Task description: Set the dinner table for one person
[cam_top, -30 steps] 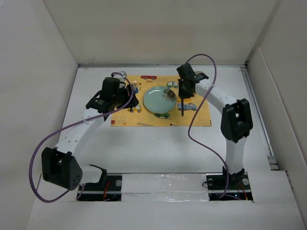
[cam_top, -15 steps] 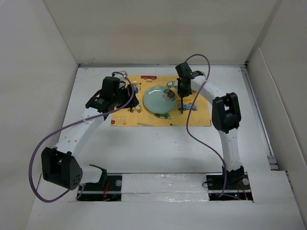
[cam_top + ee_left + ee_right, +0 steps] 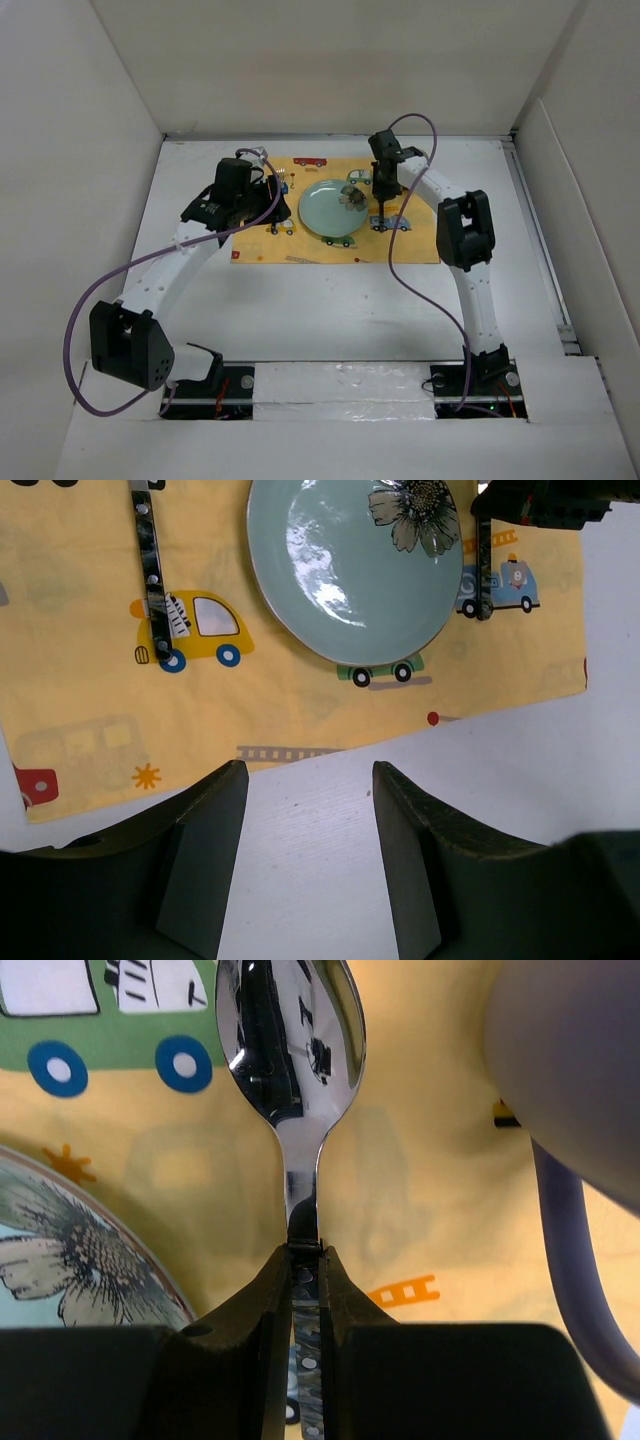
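The white dinner table (image 3: 330, 300) carries a yellow placemat (image 3: 410, 245) with a pale green flowered plate (image 3: 328, 208) on it. My right gripper (image 3: 381, 192) is just right of the plate, shut on the dotted dark handle of a spoon (image 3: 290, 1050). The spoon's bowl points away over the mat, and its handle end (image 3: 381, 224) shows below the gripper. My left gripper (image 3: 270, 198) is open and empty; in its wrist view it (image 3: 305, 770) hangs over bare table near the mat's edge. A dark-handled utensil (image 3: 150, 570) lies left of the plate (image 3: 355, 570).
White wall panels stand on all sides. A purple cable (image 3: 560, 1210) and a blurred grey shape (image 3: 570, 1070) fill the right of the right wrist view. The plate's rim (image 3: 90, 1250) is close on the left of the spoon.
The right arm's elbow has swung in towards the middle while its gripper stayed beside the plate with the spoon. The left arm has shifted only slightly.
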You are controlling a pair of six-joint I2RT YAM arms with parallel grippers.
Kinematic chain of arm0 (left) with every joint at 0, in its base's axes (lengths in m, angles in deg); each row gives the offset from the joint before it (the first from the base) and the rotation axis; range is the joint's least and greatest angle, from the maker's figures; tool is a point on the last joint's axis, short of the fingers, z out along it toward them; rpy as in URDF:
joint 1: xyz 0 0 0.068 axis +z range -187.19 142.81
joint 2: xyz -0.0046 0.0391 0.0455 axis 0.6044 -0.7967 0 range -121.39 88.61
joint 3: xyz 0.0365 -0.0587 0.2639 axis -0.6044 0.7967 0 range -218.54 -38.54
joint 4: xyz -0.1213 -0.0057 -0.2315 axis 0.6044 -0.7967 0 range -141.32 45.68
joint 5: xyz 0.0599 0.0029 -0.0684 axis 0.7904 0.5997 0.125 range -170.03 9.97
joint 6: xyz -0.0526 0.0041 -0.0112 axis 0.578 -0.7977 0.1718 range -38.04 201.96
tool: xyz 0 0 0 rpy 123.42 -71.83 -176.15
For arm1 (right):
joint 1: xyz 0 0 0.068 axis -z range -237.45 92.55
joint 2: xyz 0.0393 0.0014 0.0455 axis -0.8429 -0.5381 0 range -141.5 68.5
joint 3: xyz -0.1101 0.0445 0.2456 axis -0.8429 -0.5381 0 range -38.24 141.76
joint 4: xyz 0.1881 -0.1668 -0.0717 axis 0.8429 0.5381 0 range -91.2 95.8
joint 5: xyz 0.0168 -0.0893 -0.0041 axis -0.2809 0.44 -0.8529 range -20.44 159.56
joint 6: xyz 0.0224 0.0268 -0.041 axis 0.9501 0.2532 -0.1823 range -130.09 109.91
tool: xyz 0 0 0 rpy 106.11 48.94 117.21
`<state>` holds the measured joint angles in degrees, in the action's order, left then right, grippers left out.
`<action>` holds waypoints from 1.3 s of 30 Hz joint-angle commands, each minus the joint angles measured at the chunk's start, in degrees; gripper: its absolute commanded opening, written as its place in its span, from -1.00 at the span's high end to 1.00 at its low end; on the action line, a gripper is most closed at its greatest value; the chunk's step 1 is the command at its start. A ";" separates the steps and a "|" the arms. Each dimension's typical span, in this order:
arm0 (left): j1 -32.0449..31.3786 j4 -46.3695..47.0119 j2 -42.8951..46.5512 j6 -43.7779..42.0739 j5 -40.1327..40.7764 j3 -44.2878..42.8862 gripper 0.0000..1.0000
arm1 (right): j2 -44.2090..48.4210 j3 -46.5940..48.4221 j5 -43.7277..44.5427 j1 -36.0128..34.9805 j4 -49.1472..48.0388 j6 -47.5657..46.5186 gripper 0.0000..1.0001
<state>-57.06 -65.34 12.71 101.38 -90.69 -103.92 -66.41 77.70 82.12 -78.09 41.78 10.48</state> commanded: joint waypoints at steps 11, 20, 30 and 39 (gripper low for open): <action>-0.16 0.98 0.49 0.79 0.90 0.26 0.00 | -2.99 6.93 2.64 0.78 -3.35 -0.63 0.48; -0.16 0.62 0.22 0.44 1.69 -3.95 0.00 | 8.59 1.67 -0.16 -2.55 -4.48 -0.88 -0.24; -0.16 -1.13 1.37 0.71 3.71 -17.82 -0.03 | 45.85 -22.30 -14.02 -7.13 -18.01 0.51 -1.00; -0.16 0.00 14.01 2.90 19.78 -22.26 -0.31 | 82.07 -44.64 9.05 -1.78 -30.93 12.90 -1.00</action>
<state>-57.09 -67.76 19.55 102.74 -78.01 -126.39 11.29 38.45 80.94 -82.70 16.69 17.83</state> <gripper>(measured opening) 0.638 0.999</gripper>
